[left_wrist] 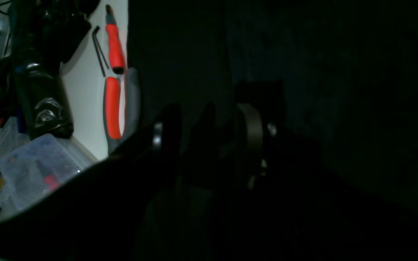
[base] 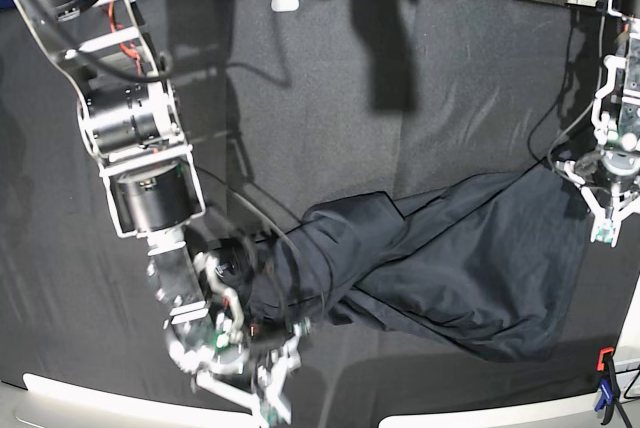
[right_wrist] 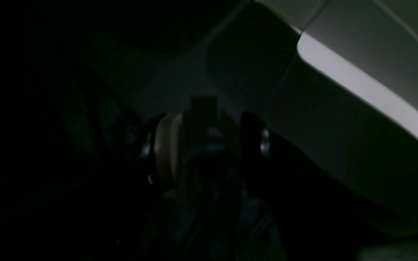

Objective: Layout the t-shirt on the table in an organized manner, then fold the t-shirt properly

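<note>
The dark t-shirt [base: 440,268] lies crumpled and creased across the lower middle of the black-cloth table [base: 330,98]. Its bunched end points toward my right gripper [base: 272,393] near the front edge. In the right wrist view that gripper [right_wrist: 209,145] is open, its fingers apart over dark folds of fabric. My left gripper [base: 607,223] hangs at the shirt's far right corner. In the left wrist view it [left_wrist: 209,134] is open too, above very dark cloth. I cannot tell whether either gripper touches the fabric.
Orange-handled pliers [left_wrist: 114,105], a hex key [left_wrist: 98,47] and a clear plastic box [left_wrist: 35,170] lie on a white surface beside the table. An orange and blue clamp [base: 603,388] sits at the front right corner. Cables run along the back edge.
</note>
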`<state>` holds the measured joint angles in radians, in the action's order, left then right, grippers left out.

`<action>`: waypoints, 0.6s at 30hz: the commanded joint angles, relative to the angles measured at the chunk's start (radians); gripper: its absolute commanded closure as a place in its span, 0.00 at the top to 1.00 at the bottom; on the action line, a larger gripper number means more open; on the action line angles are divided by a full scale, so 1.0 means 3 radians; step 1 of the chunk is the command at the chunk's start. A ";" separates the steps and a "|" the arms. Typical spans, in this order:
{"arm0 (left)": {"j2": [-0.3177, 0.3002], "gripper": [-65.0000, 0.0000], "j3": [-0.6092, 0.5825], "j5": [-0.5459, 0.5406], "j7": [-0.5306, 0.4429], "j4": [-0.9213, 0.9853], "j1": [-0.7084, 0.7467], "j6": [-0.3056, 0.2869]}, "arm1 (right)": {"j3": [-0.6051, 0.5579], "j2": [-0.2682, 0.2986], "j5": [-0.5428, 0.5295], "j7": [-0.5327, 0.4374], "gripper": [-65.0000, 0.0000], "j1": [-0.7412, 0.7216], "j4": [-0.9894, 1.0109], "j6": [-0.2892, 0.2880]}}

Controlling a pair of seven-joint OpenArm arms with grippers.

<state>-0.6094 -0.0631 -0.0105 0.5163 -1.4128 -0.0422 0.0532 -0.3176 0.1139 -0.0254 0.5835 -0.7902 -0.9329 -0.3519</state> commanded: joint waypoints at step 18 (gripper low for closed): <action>-0.0057 0.33 0.0039 0.0032 -0.0081 -0.0052 -0.0062 0.0061 | 0.0930 0.0008 -0.0876 0.1300 0.39 0.0764 -0.0607 -0.0587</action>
<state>-0.6094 -0.0631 -0.0105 0.5167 -1.4128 -0.0418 0.0532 -0.0395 0.1139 -0.2771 0.9901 -0.5259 -1.0950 -0.5243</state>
